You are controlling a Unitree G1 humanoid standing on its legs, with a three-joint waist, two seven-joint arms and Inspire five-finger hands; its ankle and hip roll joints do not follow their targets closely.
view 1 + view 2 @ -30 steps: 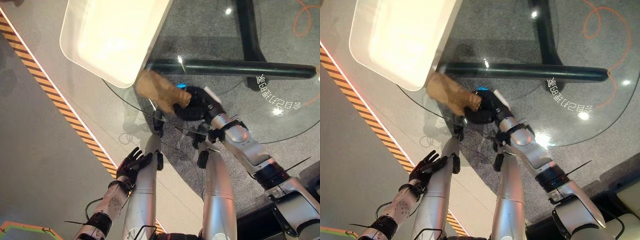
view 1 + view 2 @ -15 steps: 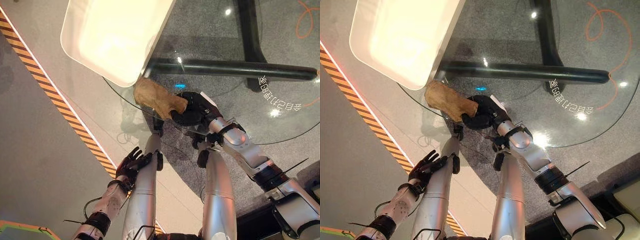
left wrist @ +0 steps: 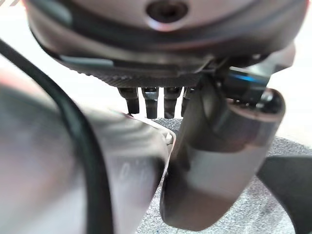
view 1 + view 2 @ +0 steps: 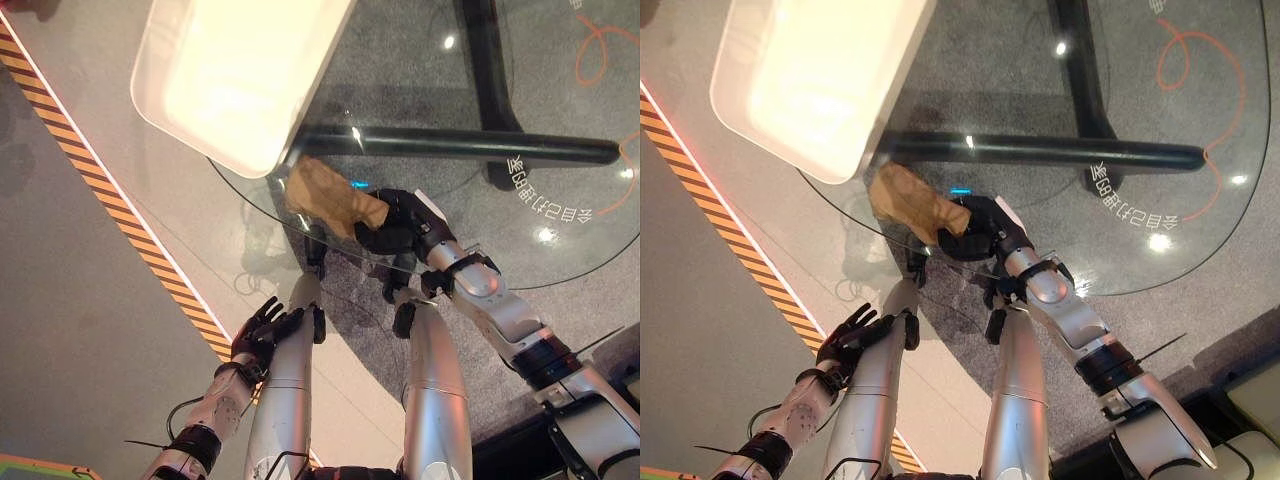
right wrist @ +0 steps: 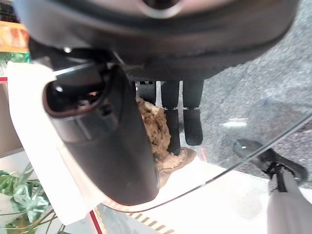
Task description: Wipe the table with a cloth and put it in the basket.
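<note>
A crumpled tan cloth (image 4: 330, 197) is held above the round glass table (image 4: 560, 270), just below the corner of a white basket (image 4: 190, 128) at the table's left end. My right hand (image 4: 397, 226) sits at the cloth's right end, close to the near table edge. In the right wrist view the cloth (image 5: 158, 139) is pinched between the thumb and the fingers (image 5: 192, 122), which hold it above the glass. The left hand (image 4: 262, 326) hangs low beside the table, over the floor, fingers spread and holding nothing.
Under the glass a black table foot (image 4: 460, 145) runs across, with a post (image 4: 478, 60) rising behind it. A yellow-black striped line (image 4: 110, 200) crosses the floor on the left. An orange line is printed on the glass table top at top right.
The right hand has drawn the cloth slightly toward the near table edge, and the cloth's free end has swung. The whole picture has also shifted a little. The left hand has stayed put.
</note>
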